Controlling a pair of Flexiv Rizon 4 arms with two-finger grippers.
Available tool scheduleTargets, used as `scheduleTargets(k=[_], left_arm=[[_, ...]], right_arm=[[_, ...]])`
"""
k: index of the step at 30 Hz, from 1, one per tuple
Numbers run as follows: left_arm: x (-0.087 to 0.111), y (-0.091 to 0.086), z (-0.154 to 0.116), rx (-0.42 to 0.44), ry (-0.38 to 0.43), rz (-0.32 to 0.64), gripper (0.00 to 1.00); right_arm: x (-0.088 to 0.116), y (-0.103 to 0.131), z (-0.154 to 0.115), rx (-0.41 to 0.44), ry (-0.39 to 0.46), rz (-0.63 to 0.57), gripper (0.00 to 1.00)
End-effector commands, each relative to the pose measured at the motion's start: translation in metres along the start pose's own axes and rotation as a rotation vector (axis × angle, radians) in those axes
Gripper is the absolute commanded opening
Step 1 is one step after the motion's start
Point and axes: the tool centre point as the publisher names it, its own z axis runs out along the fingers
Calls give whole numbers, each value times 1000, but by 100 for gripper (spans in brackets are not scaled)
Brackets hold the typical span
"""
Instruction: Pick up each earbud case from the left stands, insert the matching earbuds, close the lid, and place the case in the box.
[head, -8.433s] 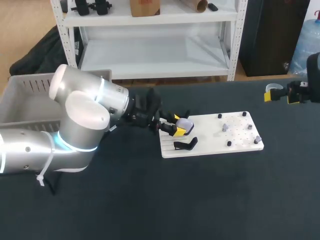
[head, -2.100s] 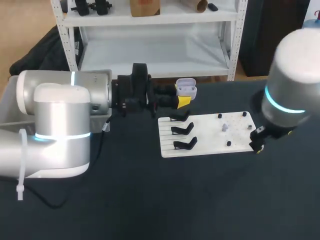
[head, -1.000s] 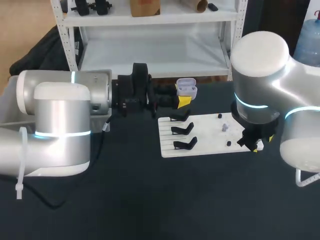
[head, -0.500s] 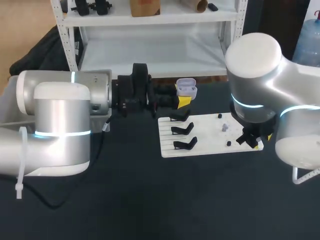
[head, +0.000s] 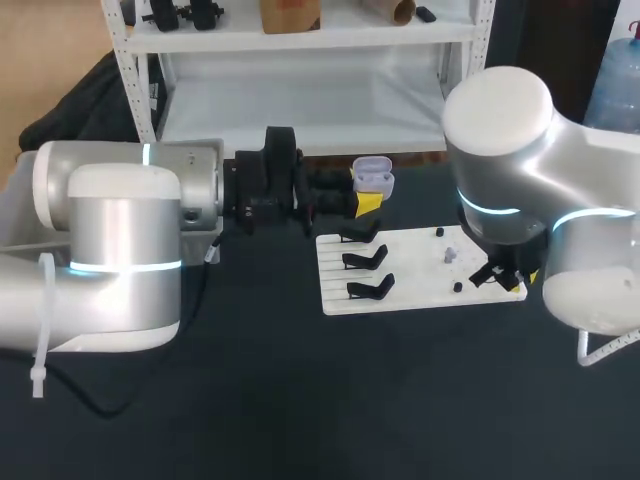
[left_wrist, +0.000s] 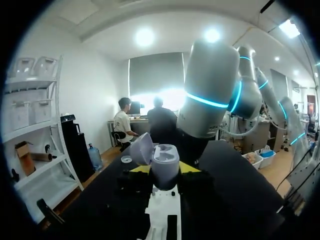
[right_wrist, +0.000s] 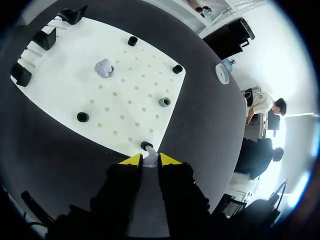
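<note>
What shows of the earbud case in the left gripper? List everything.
The earbud case is a small rounded shell, pale lilac-grey and smooth like plastic. Its hinged lid is open, tipped back from the body, and two dark spots show inside; whether earbuds sit in it cannot be told. It is held upright off the table, clamped from two sides between the yellow tips of the left gripper, just beyond the far corner of the white board. Nothing else touches it.
</note>
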Motion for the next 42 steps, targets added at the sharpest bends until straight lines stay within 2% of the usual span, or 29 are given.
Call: scheduleTargets(k=[1,5,8,10,21,29,42], left_arm=[[1,-2,0,-7,-5,1,0],[1,-2,0,-7,-5,1,0],[1,-2,0,-7,-5,1,0],[1,-2,0,-7,-5,1,0],[1,-2,0,-7,-5,1,0],[1,-2,0,-7,-5,1,0],[1,-2,0,-7,-5,1,0]], right_arm=[[-1,1,0,6,4,8,0],[2,-2,-8,28,27,30,0],[6,-9,-22,39,84,74,0],[10,-11,-39,1,99,106,0],[25,-9,-117,-21,43,88,0],[29,8,-165,-27,-32,70,0],[29,8,-165,-27,-32,70,0]])
